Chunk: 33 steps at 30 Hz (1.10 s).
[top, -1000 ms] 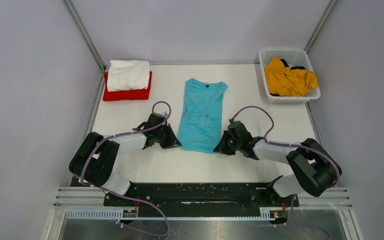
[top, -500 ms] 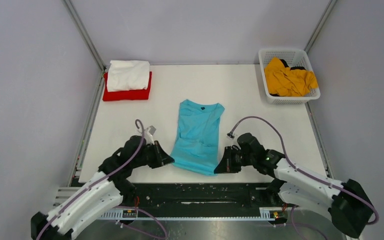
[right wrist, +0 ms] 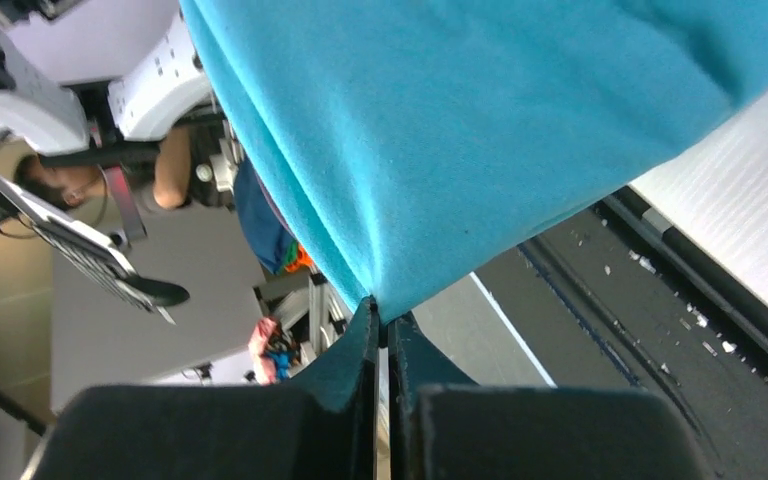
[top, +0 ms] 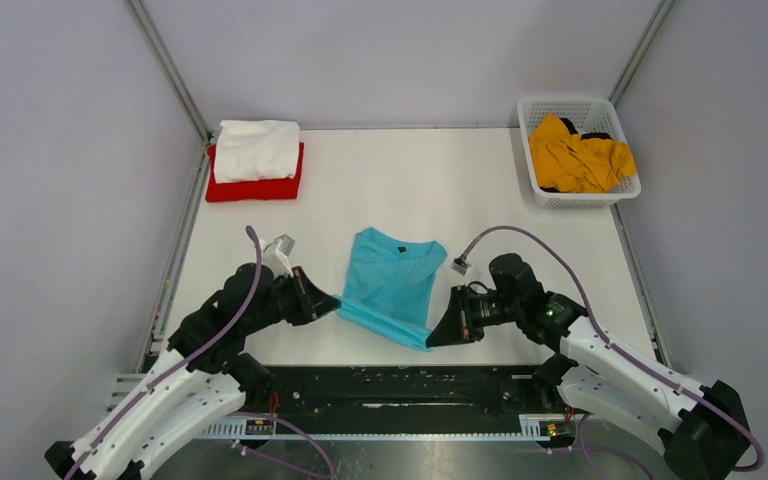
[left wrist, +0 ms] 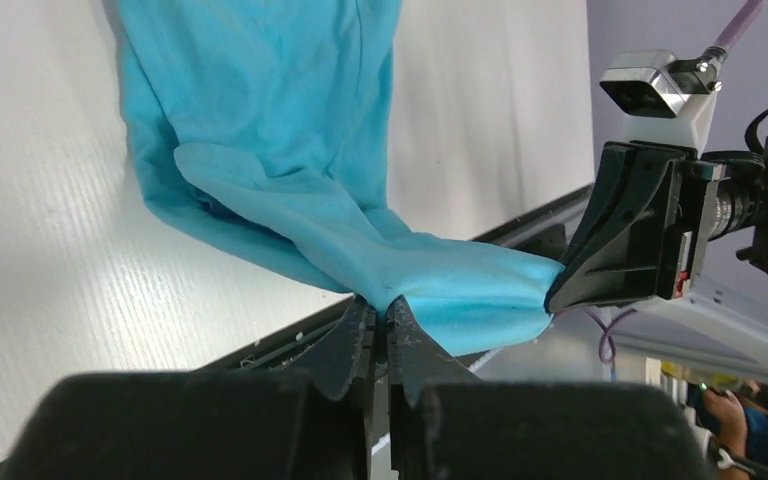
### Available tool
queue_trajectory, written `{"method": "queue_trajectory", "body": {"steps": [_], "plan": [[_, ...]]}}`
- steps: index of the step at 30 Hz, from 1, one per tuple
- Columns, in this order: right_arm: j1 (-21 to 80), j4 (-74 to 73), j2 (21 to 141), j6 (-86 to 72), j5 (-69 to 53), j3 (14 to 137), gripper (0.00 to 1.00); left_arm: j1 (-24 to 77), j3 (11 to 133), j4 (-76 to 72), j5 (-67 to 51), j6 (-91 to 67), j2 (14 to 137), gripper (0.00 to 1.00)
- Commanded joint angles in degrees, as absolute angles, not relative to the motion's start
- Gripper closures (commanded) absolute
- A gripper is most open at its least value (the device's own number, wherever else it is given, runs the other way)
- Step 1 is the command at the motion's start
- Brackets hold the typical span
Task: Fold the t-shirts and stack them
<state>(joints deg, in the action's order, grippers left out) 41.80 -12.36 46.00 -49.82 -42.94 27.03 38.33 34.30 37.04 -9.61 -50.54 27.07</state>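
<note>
The left claw [left wrist: 380, 318] is pressed together on the lower left corner of the turquoise shirt [top: 392, 282], and a small bunch of cloth comes out from between its two fingers. The right claw [right wrist: 380, 318] is pressed together in the same way and pinches the lower right corner, where the cloth narrows into a fold at the fingertips. Between the two claws the hem is stretched and held up above the table [top: 520, 250], close to its near edge. The upper part of the shirt, with the collar, lies on the table and slopes up toward the claws.

A second ago this shirt lay flat and long in the middle of the table, and both arms reached forward to its lower corners. Since then the arms have drawn back toward their bases and lifted, and the whole shirt has slid with them toward the near edge.

This probably means the grasp is secure and the shirt is now placed for the cross fold, with the hem to be carried forward over the collar. That fold is not yet made.

Further out, a folded white shirt [top: 257, 148] rests on a folded red shirt [top: 256, 189] in the far left corner. The yellow shirt [top: 578, 160] lies crumpled in the basket [top: 560, 102] at the far right.
</note>
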Motion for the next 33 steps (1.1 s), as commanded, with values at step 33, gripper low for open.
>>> {"method": "queue_trajectory", "body": {"steps": [33], "plan": [[10.67, 6.56, 84.7, -46.86, -56.29, 38.43, 1.0, 21.92, 58.97, 17.38, -4.9, -38.75, 79.71, 1.0]]}}
